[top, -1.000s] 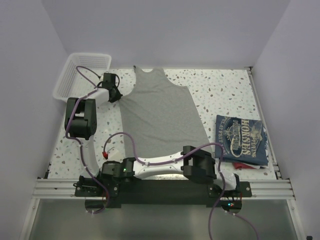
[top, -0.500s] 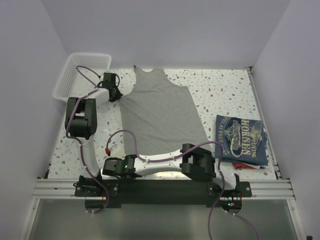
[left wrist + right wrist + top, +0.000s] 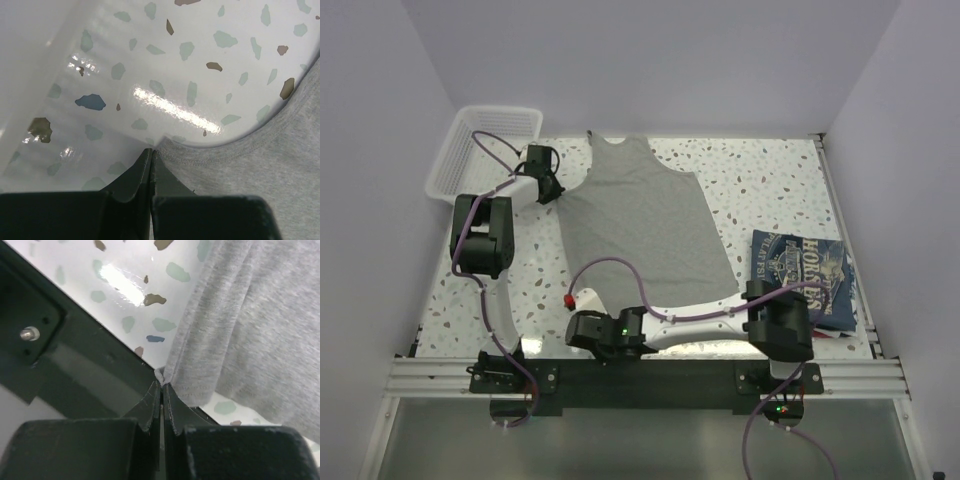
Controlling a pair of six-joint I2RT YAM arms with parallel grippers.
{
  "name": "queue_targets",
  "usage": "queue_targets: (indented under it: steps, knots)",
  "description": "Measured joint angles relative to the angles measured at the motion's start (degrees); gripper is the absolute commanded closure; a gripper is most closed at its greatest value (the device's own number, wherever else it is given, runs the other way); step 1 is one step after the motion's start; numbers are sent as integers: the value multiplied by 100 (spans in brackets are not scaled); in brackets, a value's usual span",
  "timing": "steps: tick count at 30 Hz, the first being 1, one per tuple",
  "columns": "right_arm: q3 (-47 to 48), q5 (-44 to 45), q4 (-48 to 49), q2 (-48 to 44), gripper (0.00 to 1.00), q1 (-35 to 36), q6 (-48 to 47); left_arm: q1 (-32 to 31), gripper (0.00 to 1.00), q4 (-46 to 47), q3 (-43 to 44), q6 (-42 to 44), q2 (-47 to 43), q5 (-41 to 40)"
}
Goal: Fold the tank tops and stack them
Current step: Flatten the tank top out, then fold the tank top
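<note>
Both hands are clenched on the grey top [image 3: 635,220]. The left hand [image 3: 151,156] pinches the top's side edge, just where the arm hole curves in. From above, that is in the upper left of the picture, beside the white basket [image 3: 455,160]. The right hand [image 3: 161,386] pinches a bottom corner of the same top. It is low in the picture, near the middle, right by the black rail [image 3: 75,360] at the near edge of the surface [image 3: 760,190].

The grey top lies flat and long, with its straps at the top middle and its hem low down. Both hands hold the same long side, the one toward the left of the picture, one high and one low. The rest of the cloth stretches away from them toward the right. I think the next move is to let go of that side, leaving the top flat and unfolded.

The navy top [image 3: 805,275] is already folded at the right middle, apart from the grey one.

Since a second ago the right arm [image 3: 778,325] has slid toward the right of the picture, and its elbow now hangs over a corner of the navy top. The left arm [image 3: 480,235] has not moved, and the grey top lies much as it did.
</note>
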Motion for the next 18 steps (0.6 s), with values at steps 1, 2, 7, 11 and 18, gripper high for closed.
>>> queue_targets:
  steps: [1, 2, 7, 11, 18]
  knots:
    - [-129, -70, 61, -190, 100, -13, -2, 0, 100, -4, 2, 0, 0, -17]
    - [-203, -101, 111, -321, 100, -24, -7, -2, 100, -15, 7, -2, 0, -31]
    - [-382, -372, 459, -649, 100, -155, -2, 0, 100, -22, 9, -2, 0, -55]
    - [-448, -538, 564, -649, 100, -238, 15, -2, 100, -20, 9, -2, -2, -72]
    - [-258, -861, 643, -577, 100, -264, -7, 9, 100, -59, 7, -4, -76, -184]
